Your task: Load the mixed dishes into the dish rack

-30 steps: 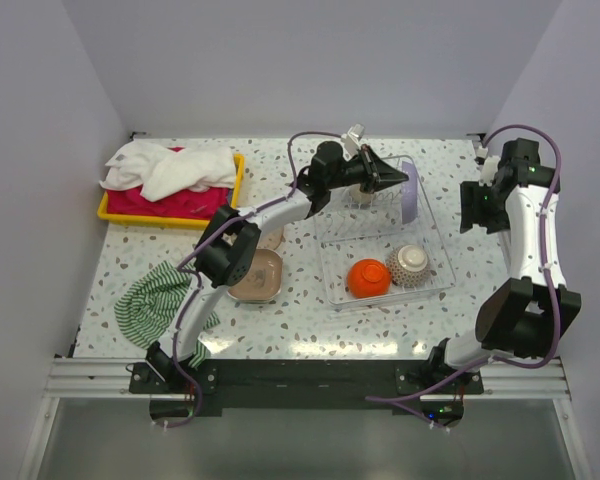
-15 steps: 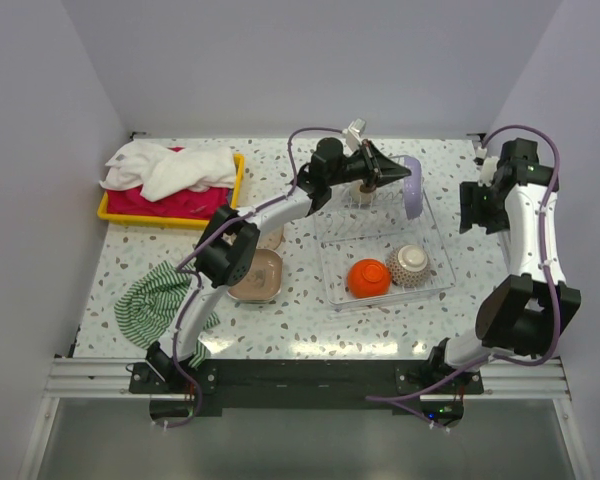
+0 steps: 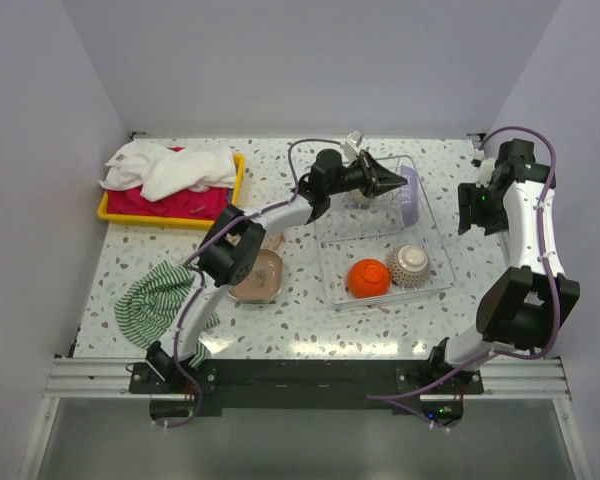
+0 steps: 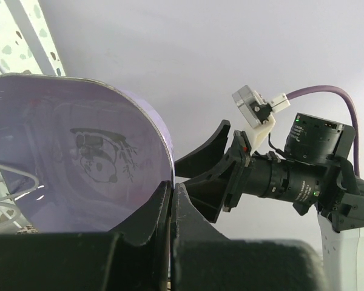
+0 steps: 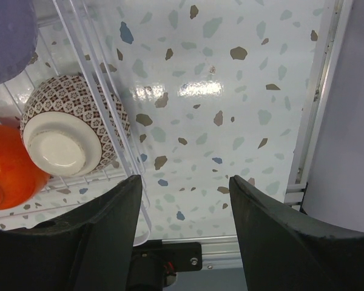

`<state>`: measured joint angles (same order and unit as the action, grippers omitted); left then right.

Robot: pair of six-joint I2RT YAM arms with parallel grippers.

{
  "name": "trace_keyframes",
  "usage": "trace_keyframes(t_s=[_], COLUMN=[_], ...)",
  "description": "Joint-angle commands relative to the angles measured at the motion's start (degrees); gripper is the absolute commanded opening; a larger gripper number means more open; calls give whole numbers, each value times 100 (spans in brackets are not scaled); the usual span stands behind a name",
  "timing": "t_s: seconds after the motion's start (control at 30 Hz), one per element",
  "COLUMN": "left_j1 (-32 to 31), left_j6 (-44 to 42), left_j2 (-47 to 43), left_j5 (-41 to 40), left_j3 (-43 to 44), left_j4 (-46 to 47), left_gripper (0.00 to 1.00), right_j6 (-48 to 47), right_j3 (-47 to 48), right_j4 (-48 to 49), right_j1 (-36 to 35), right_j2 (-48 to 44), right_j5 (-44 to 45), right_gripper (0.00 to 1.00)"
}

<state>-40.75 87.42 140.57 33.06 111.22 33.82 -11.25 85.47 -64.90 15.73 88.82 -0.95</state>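
Dish rack (image 3: pixel 360 238) fills the centre right of the overhead view. At its near end sit the orange bowl (image 3: pixel 366 277) and the speckled bowl (image 3: pixel 411 262), the latter foot-up. The tan plates (image 3: pixel 258 277) wait outside it on the table (image 3: pixel 310 325), left of the rack.

Farther back, at the rack's far end, the lilac plate (image 3: pixel 410 195) stands on edge, gripped only by a thin strip of its rim. Whether its lower edge sits between the wire dividers (image 4: pixel 12 182) cannot be told. If it is let go unseated, I judge it could tip flat or slide down toward the bowls. A glazed rim may also slip in so narrow a pinch, and pressing down onto a divider could shove the light rack across the table.

The left pincer (image 3: pixel 392 186) is closed tight on that rim, its fingertips (image 4: pixel 164 203) meeting at the plate's edge (image 4: pixel 79 157). The right pincer (image 3: pixel 473 210) hangs at the right of the frame, jaws partly spread (image 5: pixel 183 182), over bare table beside the rack, holding and touching nothing.
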Motion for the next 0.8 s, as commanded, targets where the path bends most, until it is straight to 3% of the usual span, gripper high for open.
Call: trace_keyframes(t_s=[0.0,0.17,0.23,0.27,0.7,0.77], left_j1=[-29,6,6,15,15,15], left_j6=[127,12,-32,-58,-1094,-1314], left_j2=[-48,-4,-30,-56,-750,-882], left_j5=[-142,-212,-247,-265,-642,-748], left_j3=[-48,-56,-100,-118,-522,-496], left_j4=[547,117,2,-86,-560,-840], left_gripper=[0,2,20,24,54,72], right_j6=[-71,-71,-62,-53,52,79], right_j3=[163,145,137,136,-162,-171], right_j4=[48,66,74,92,241,250], right_j1=[9,9,9,9,9,9], right_j2=[-31,-22,-31,-40,-373,-409], right_j5=[60,51,34,25,-326,-397], right_gripper=[64,64,64,64,64,64])
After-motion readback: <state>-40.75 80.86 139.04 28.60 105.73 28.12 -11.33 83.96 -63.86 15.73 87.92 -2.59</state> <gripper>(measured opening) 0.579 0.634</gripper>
